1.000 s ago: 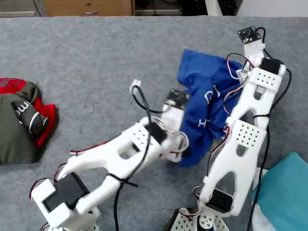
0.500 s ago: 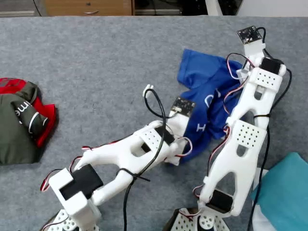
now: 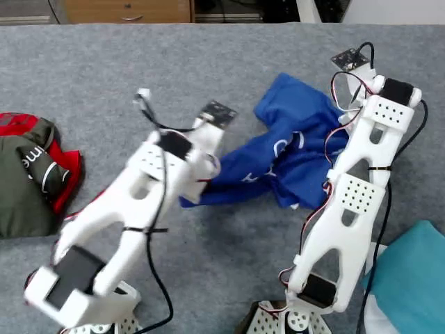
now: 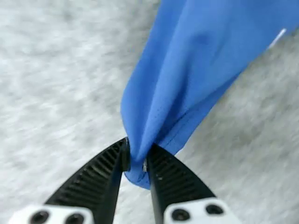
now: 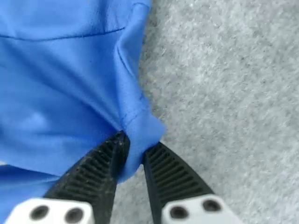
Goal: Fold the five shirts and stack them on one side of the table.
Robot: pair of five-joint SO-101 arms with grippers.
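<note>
Though stretched out, rumpled blue shirt (image 3: 272,165)

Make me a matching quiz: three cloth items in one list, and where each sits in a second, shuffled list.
1. crumpled blue fabric shirt
2. folded olive-green shirt
3. teal cloth

a. far right, beside the right arm's base
b. left edge of the grey table, against red fabric
c. mid-table, pinched by the left gripper and right gripper

Pairs: 1-c, 2-b, 3-a
</note>
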